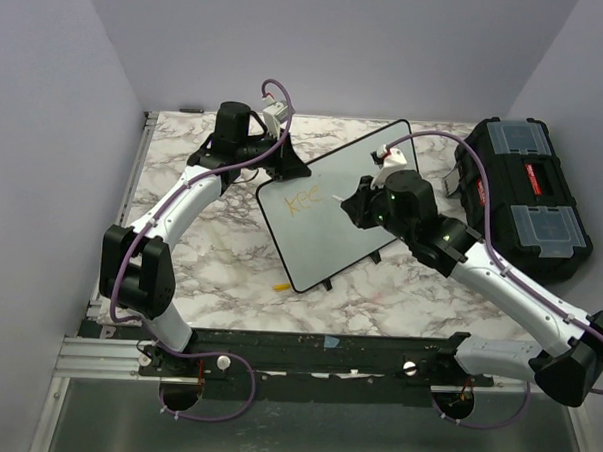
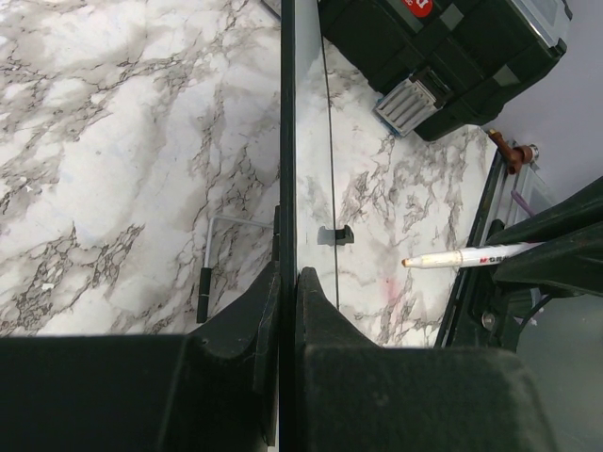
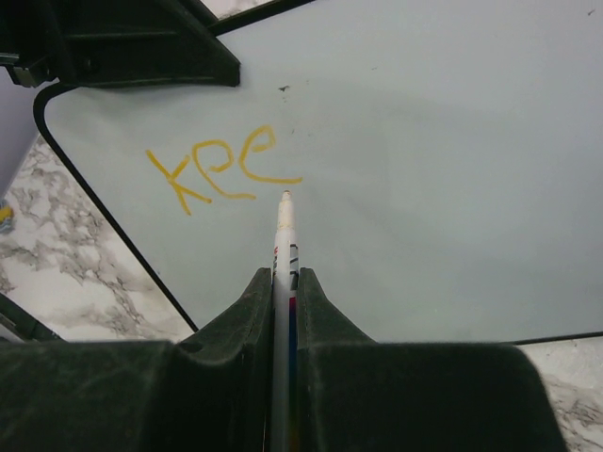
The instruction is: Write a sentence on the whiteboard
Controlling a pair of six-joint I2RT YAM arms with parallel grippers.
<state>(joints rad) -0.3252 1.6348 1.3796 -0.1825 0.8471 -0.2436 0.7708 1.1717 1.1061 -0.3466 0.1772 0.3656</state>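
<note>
The whiteboard [image 1: 321, 237] sits askew on the marble table [image 1: 210, 252]. The left gripper [image 2: 289, 275] is clamped tight on the board's rim at its far-left corner. Over the board's middle, the right gripper [image 3: 285, 279] pinches a white marker [image 3: 285, 226], tip just below the yellow-orange sentence [image 3: 221, 169], which reads only "kee". A black toolbox [image 1: 528, 196] stands to the board's right, apart from it.
</note>
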